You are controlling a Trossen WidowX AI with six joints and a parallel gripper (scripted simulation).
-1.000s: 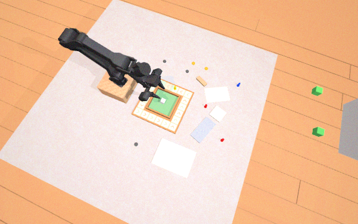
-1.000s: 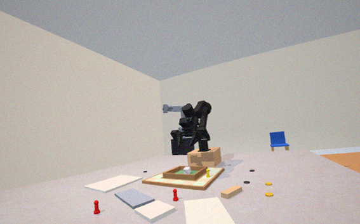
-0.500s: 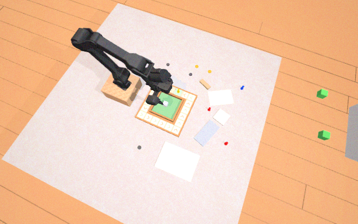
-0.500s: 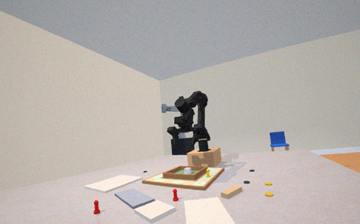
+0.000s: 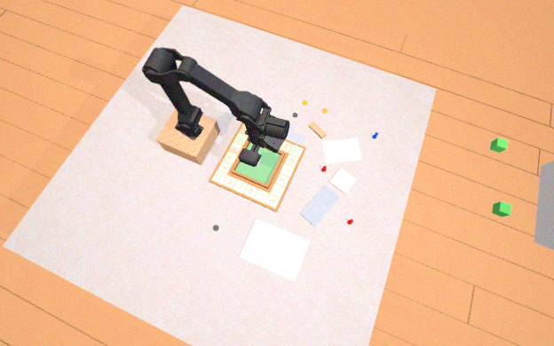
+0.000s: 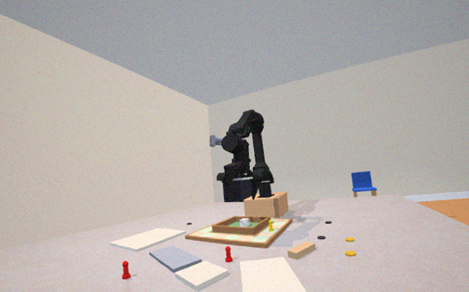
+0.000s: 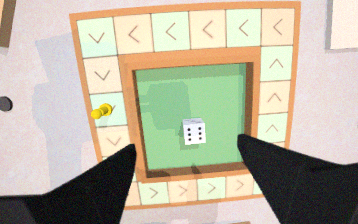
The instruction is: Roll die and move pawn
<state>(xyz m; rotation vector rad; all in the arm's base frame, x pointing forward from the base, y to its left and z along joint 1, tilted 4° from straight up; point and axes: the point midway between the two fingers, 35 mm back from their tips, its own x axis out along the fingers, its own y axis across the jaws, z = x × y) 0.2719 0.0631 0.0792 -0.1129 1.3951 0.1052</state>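
The jaws (image 5: pixel 263 150) (image 6: pixel 239 183) stand apart with nothing between them, while in the wrist view the white die (image 6: pixel 244 222) (image 7: pixel 194 131) sits inside the tray (image 5: pixel 249 180) (image 6: pixel 236 229) (image 7: pixel 190 55), a six-pip face visible, with the yellow pawn (image 6: pixel 271 225) (image 7: pixel 102 111) toward nine o'clock on a board square.

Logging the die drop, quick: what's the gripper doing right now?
Black gripper: open, holding nothing; the white die lies in the tray.

Plain beige walls (image 6: pixel 100 142) are enclosing a room of unclear kind; plank flooring (image 5: pixel 444 275) (image 6: pixel 465 211) is showing around the pale table (image 5: pixel 155 244) (image 6: pixel 72 269), and a blue chair (image 6: pixel 362 180) is standing toward three o'clock in the exterior view.
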